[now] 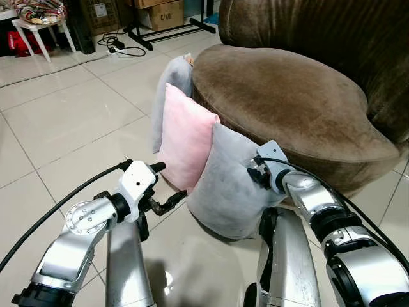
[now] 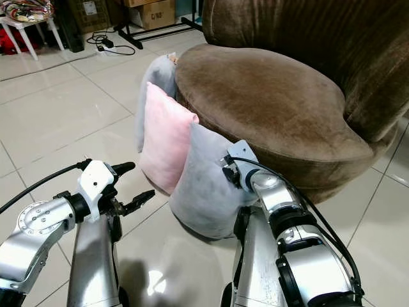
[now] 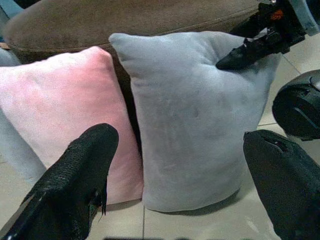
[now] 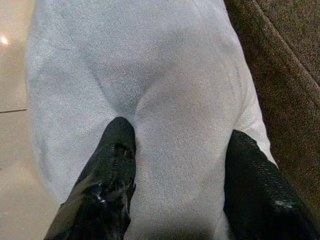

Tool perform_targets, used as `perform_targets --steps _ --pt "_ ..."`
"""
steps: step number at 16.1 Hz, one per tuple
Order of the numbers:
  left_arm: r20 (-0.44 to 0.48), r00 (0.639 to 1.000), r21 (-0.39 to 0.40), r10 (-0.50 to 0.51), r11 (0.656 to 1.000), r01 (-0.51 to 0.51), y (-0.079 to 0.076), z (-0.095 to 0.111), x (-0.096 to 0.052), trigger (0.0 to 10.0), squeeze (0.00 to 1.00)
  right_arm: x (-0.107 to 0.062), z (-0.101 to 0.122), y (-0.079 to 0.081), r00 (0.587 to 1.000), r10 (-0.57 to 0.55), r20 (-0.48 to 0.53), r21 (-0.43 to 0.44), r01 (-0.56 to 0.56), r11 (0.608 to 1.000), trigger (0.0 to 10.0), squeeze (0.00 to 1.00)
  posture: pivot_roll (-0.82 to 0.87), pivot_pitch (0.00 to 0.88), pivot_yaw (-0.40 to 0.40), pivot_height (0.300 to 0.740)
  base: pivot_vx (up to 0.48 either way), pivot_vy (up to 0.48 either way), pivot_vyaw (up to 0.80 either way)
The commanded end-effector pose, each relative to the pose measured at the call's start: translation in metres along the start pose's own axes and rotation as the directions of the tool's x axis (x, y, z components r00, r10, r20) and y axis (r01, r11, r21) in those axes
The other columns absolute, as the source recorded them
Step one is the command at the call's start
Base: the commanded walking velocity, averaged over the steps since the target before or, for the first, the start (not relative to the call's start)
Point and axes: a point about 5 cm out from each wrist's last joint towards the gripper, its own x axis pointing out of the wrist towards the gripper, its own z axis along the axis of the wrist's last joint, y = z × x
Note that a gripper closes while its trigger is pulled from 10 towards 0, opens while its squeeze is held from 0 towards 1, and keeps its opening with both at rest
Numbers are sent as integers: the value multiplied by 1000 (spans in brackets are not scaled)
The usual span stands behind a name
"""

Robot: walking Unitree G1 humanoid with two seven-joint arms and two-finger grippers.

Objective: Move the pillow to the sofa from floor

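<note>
Two silver arms in the foreground. The brown sofa rises behind, its round seat overhanging three pillows that stand on the tiled floor and lean against its front: a grey pillow nearest, a pink pillow beside it and touching, and a second grey pillow farthest back. The right pincer presses into the top corner of the near grey pillow, one black finger on each side of a raised fold of fabric, clamped on it. The left pincer hovers short of the pink pillow, fingers apart, touching nothing. A white stool and floor cables stand well apart at the rear.
</note>
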Motion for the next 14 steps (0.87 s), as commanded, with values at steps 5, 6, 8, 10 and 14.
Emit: perform_targets --steps 5,6,8,10,14 --pt "-1 1000 11 -6 1000 6 -3 -3 2 10000 0 2 -7 5 1000 17 -13 26 -17 1000 0 0 -24 0 -6 356 0 0 0" --pt "-6 1000 2 5 1000 -5 -3 -6 3 10000 0 2 -8 6 1000 13 -12 33 -13 999 0 0 -26 0 -3 356 0 0 0" --pt "-4 1000 1 13 1000 -13 -3 -6 4 10000 0 2 -10 9 1000 19 -9 55 -18 998 0 0 -10 0 -14 356 0 0 0" --pt "-9 1000 4 22 1000 -22 -3 -8 3 10000 0 3 -13 12 1000 26 -9 60 -26 998 0 0 -12 0 -12 356 0 0 0" --pt "-5 998 13 62 998 -62 -4 -9 2 10000 0 1 -20 20 999 41 17 98 -43 994 0 0 22 0 -25 356 0 0 0"
